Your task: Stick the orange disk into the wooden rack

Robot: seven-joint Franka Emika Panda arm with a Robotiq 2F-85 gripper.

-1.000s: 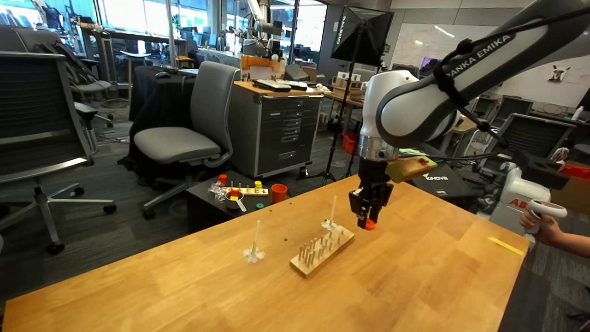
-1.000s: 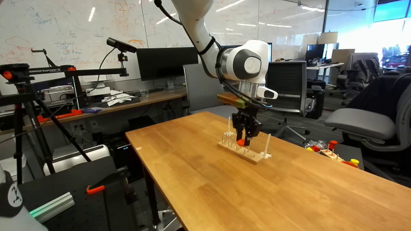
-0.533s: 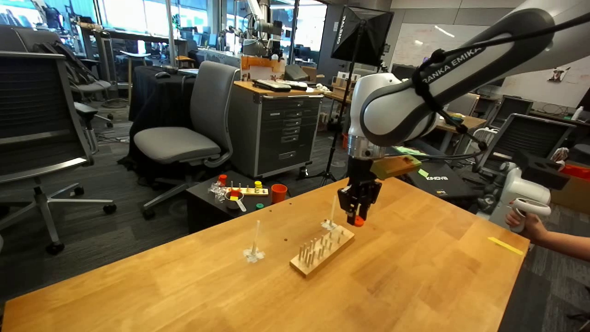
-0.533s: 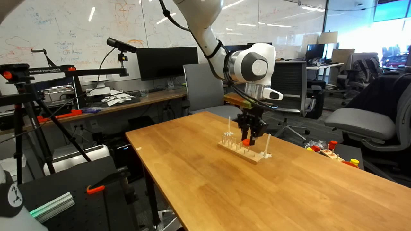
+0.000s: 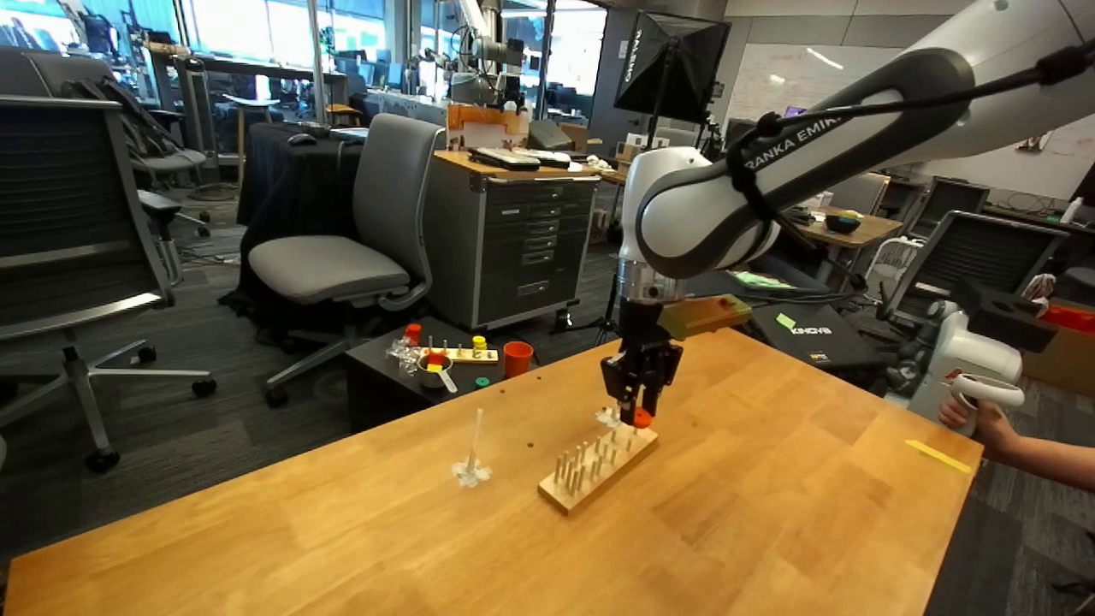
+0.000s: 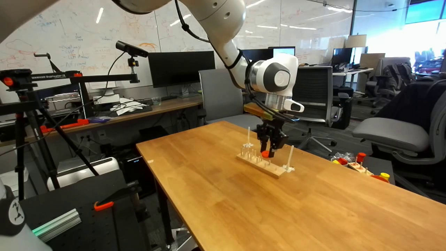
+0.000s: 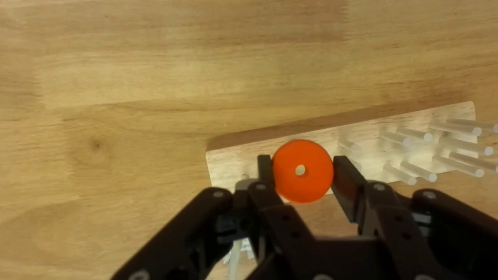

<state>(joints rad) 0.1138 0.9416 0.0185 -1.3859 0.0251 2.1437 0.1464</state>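
- Looks to be at the lining-up step, after the pick-up and before the threading: holding the flat, round orange disk (image 7: 311,179) over the sparsely pegged end of the long, pale wooden rack (image 7: 369,167).
- Clasps the disk edge to edge between the fingertips (image 7: 265,167) of the black two-finger hand (image 7: 302,168), closed to the disk's width and no further; holds it about level.
- Calls next, by judgement, for settling the disk's centre hole (image 7: 300,170) above one slim, pale cylindrical peg (image 7: 418,171) of the rack, then lowering straight down, then parting the fingertips. Could tilt in the grip if caught on a peg's tip.
- Shows in the wrist view alone the hole, with something pale behind; cannot tell whether peg or rack board. Cannot judge height over the rack from there.
- Gives a side look in both exterior views, with the disk seemingly above the rack; cannot tell whether touching a peg.
- Reveals in an exterior view a thin, pale upright rod (image 6: 290,157) just beside the rack's sparsely pegged end; in an exterior view, loses most of it behind the hand, down to the white taped base (image 5: 608,417).
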